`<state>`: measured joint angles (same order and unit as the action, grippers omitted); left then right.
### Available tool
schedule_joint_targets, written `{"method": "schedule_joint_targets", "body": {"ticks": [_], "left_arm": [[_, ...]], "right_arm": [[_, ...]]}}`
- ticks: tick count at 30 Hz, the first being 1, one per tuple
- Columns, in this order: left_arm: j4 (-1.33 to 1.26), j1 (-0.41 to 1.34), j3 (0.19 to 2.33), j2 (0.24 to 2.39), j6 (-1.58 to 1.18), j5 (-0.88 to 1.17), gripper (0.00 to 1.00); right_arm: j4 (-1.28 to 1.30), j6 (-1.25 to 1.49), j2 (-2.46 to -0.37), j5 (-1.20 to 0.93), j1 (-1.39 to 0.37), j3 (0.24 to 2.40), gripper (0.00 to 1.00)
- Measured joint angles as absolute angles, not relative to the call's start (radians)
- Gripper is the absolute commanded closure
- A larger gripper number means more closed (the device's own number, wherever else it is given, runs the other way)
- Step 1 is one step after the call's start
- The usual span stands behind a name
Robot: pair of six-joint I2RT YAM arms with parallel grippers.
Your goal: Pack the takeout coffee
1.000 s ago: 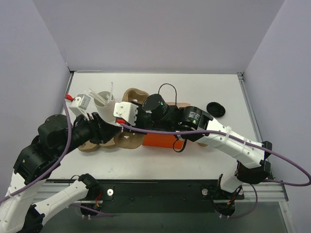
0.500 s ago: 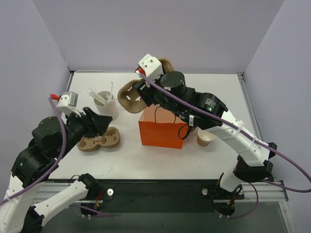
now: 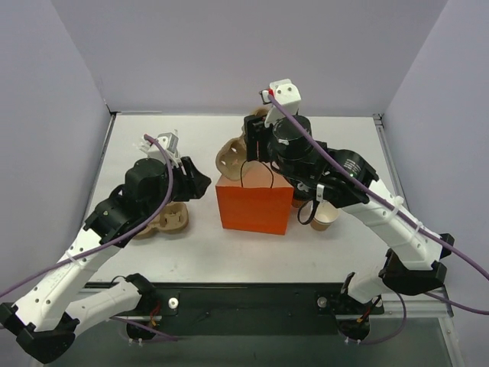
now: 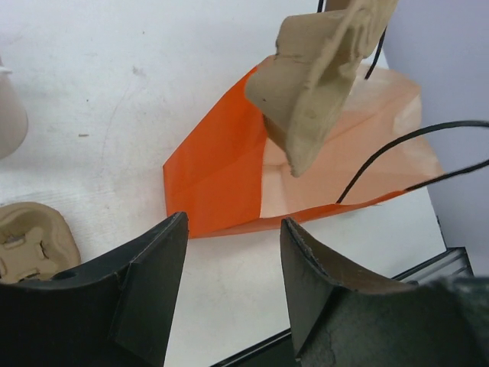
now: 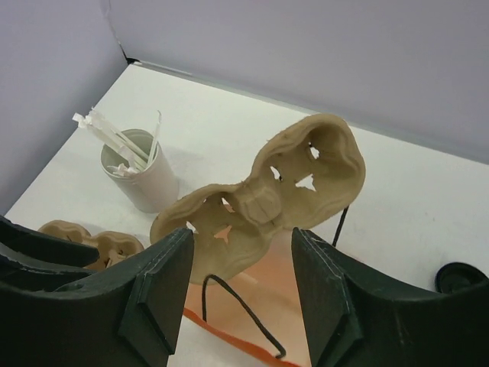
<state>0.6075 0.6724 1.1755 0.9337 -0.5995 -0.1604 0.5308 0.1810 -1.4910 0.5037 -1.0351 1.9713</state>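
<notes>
**Pulp carrier tipped at the mouth of the orange bag**

Top external view: an orange paper bag with black cord handles (image 3: 252, 208) stands mid-frame on the white table (image 3: 351, 138). At the bag's upper left corner, a tan moulded-pulp two-cup carrier (image 3: 231, 158) is tilted on edge, right at the right gripper (image 3: 256, 140). The left gripper (image 3: 200, 183) hangs just left of the bag, apart from it. A second tan pulp carrier (image 3: 170, 220) lies flat on the table at centre left, partly under the left arm. Just right of the bag, under the right arm, stands a small tan paper cup with an open top (image 3: 325, 218). The lidded takeout coffee cannot be made out here or in either wrist view.

Left wrist view: the left gripper's black fingers are spread, with nothing between them. Beyond them the bag's pale inside shows, and the tilted carrier hangs above it at upper right. The second carrier shows at lower left.

Right wrist view: the right gripper's fingers stand apart with the tilted carrier's waist between their tips. Whether they pinch it cannot be told. A white paper cup of stirrers (image 5: 149, 180) stands at left. A black round plastic lid (image 5: 462, 277) lies on the table at the lower right edge.
</notes>
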Motion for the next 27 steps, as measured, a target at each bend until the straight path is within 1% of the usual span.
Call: {"method": "schedule_joint_targets", "body": {"ticks": [4, 11, 15, 18, 20, 22, 27], "left_arm": [[0.583, 0.672, 1.118, 0.924, -0.609, -0.16, 0.39], [0.486, 0.671, 1.111, 0.913, -0.605, -0.16, 0.39], [0.434, 0.671, 1.111, 0.914, -0.581, -0.159, 0.39], [0.41, 0.671, 1.111, 0.92, -0.561, -0.148, 0.39], [0.401, 0.671, 1.111, 0.925, -0.552, -0.139, 0.39], [0.399, 0.671, 1.111, 0.927, -0.542, -0.13, 0.39], [0.4, 0.671, 1.11, 0.927, -0.535, -0.118, 0.39]], "right_arm": [[0.547, 0.226, -1.443, 0.539, -1.034, 1.923, 0.46], [0.555, 0.24, -1.399, 0.577, -1.032, 1.872, 0.46], [0.558, 0.24, -1.39, 0.589, -1.028, 1.855, 0.42], [0.558, 0.214, -1.387, 0.574, -1.015, 1.851, 0.42], [0.558, 0.186, -1.38, 0.522, -0.988, 1.848, 0.42], [0.558, 0.153, -1.372, 0.435, -0.925, 1.847, 0.42], [0.524, 0.075, -1.347, 0.134, -0.688, 1.815, 0.42]]}}
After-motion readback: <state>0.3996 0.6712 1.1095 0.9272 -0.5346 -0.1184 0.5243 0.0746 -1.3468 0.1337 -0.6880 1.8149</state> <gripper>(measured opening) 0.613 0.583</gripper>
